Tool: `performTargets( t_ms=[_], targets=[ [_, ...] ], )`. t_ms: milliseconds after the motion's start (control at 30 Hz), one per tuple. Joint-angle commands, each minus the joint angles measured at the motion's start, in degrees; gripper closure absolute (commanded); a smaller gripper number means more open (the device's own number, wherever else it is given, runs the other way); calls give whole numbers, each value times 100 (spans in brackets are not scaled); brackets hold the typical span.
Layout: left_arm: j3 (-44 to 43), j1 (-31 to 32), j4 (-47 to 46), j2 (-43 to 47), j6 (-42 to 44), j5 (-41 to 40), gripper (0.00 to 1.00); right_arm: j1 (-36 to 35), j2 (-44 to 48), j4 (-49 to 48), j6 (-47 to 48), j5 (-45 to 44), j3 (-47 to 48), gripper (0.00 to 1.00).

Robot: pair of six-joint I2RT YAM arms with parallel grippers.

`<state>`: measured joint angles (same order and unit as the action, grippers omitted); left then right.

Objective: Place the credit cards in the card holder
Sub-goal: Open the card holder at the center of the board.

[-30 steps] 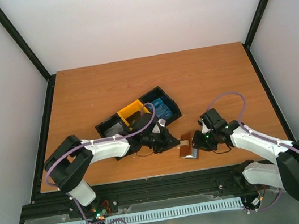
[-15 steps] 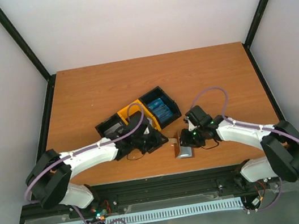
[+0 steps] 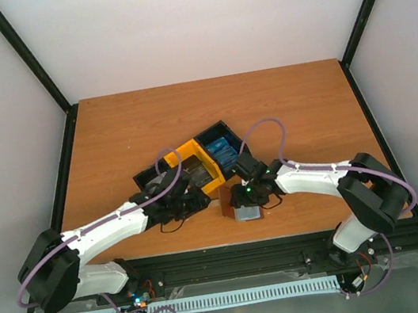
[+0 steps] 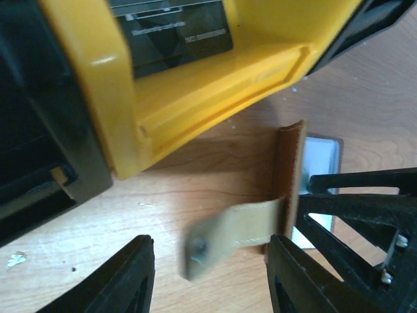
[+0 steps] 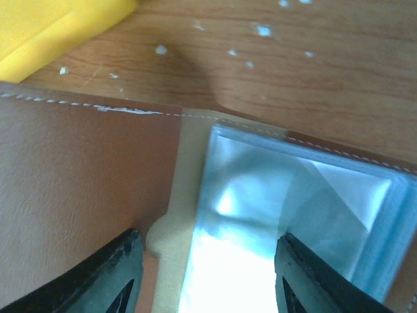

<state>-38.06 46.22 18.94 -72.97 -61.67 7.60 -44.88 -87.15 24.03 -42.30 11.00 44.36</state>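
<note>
Item: card holder (image 3: pixel 244 213), one, brown, lying open on the table (image 3: pixel 146 119) at about 5 o'clock of the tray (image 4: pixel 215 78), just beside its near corner. One flap stands up and the strap tab (image 4: pixel 225 238) hangs loose. Change over the last second: the holder has slid toward 9 o'clock along the near edge, in company with the right gripper (image 5: pixel 208 280). The left gripper (image 4: pixel 208 280) has also drawn toward 9 o'clock, and the tray has stayed still. Reading: the holder is being brought up to the card supply, and loading has probably not begun, since no card shows in the pale pocket. Right gripper: one, fingers spread wide over the holder's inner face, but whether the tips press on it cannot be told. Left gripper: one, jaws wide, nothing gripped, with only the strap tab lying in the gap. Tray: one, black and yellow, with three compartments. Credit cards: blue ones (image 3: pixel 224 152) in a stack of uncertain number in the 3 o'clock compartment, and at least one dark card (image 4: pixel 172 29) in the yellow middle. The contents at 9 o'clock are too shadowed to count.
</note>
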Motion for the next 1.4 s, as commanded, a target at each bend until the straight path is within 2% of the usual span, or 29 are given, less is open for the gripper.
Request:
performTargets(
  t_ms=[0, 167, 567, 900, 1000, 1200, 1367],
  targets=[
    [194, -104, 119, 25, 231, -120, 56, -339, -495, 460, 25, -747, 343, 42],
    [383, -259, 64, -32, 234, -193, 69, -619, -989, 875, 6, -1156, 742, 36],
    [701, -448, -337, -187, 324, -745, 72, -683, -1256, 1180, -413, -1435, 637, 35],
    [-37, -853, -803, -986, 1051, -643, 74, -675, -1323, 1150, -482, -1323, 770, 36],
    [-212, -877, -767, -938, 1099, -614, 74, -680, -1337, 1161, -395, -1250, 877, 37],
    [73, -844, -645, 118, 855, 172, 70, -666, -836, 1248, -106, -1165, 969, 41],
    [501, -834, -1552, 949, 1088, 1462, 69, -590, -340, 1304, -117, -1058, 841, 45]
  ],
)
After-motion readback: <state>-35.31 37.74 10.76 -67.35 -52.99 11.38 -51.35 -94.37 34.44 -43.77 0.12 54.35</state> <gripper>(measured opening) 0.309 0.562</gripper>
